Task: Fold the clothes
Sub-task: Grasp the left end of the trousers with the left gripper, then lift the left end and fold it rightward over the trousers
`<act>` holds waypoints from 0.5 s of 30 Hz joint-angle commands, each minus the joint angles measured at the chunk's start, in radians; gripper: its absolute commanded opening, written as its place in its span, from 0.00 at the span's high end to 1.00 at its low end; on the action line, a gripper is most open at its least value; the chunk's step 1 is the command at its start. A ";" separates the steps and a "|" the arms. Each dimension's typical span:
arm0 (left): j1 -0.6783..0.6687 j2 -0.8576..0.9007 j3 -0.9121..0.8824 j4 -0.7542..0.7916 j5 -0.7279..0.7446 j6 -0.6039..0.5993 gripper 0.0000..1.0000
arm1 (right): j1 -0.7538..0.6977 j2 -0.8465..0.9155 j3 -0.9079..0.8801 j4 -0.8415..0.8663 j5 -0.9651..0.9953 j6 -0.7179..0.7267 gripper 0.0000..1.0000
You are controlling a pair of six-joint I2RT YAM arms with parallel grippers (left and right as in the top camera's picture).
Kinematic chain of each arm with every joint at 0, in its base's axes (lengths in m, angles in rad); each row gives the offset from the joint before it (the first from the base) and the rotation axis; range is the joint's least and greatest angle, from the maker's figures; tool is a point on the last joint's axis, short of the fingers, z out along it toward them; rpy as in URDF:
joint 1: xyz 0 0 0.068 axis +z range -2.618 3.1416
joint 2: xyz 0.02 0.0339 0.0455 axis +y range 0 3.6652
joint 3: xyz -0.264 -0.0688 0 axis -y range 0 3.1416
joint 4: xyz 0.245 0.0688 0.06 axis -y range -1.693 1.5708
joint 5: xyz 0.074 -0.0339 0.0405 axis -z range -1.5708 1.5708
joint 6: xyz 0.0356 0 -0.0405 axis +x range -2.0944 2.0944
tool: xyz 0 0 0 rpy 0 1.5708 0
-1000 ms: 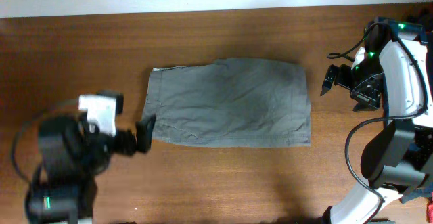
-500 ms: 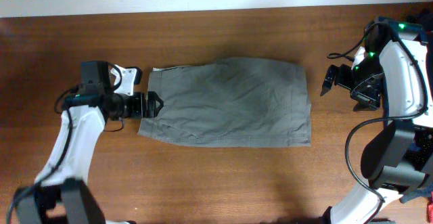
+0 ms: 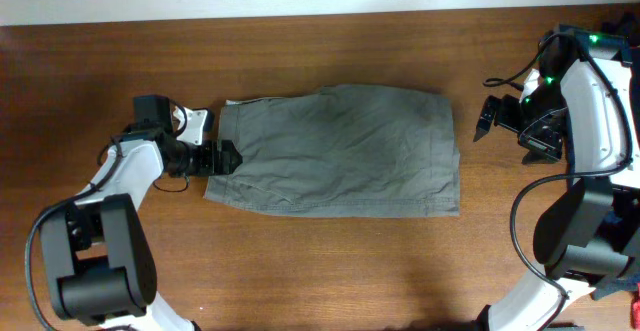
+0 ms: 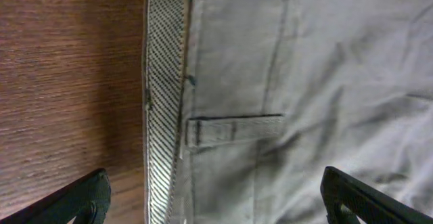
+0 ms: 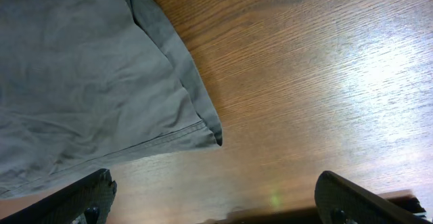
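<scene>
My left gripper (image 3: 222,157) hovers open over the waistband (image 4: 166,82) of the grey-olive shorts (image 3: 340,151). My right gripper (image 3: 485,119) sits open beside the hem (image 5: 162,141). I judge pinching the waistband comes next, starting the fold.

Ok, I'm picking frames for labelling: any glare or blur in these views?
Right wrist: strong glare washes out the table to the right of the shorts. Left wrist: dim but sharp, and the belt loop stitching reads clearly. Overhead: even light, nothing blurred.
</scene>
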 commanded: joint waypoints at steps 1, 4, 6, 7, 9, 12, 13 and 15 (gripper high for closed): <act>0.002 0.046 0.012 0.005 0.012 0.023 0.01 | -0.005 -0.026 0.004 -0.003 -0.009 -0.010 0.01; 0.002 0.068 0.011 0.005 0.050 0.024 0.01 | -0.005 -0.027 0.004 -0.002 -0.009 -0.010 0.01; 0.002 0.079 0.011 0.005 0.076 0.024 0.01 | -0.005 -0.027 0.004 0.001 -0.009 -0.010 0.01; 0.002 0.082 0.011 0.005 0.081 0.024 0.01 | -0.005 -0.027 0.004 0.001 -0.009 -0.010 0.01; 0.002 0.085 0.011 0.005 0.104 0.024 0.08 | -0.005 -0.026 0.004 0.001 -0.009 -0.010 0.01; 0.001 0.088 0.011 0.005 0.163 0.024 0.22 | -0.005 -0.026 0.004 0.003 -0.009 -0.010 0.01; 0.000 0.089 0.011 0.004 0.173 0.024 0.24 | -0.005 -0.027 0.004 0.003 -0.009 -0.010 0.01; -0.005 0.089 0.011 0.001 0.173 0.025 0.32 | -0.005 -0.027 0.004 0.004 -0.009 -0.010 0.01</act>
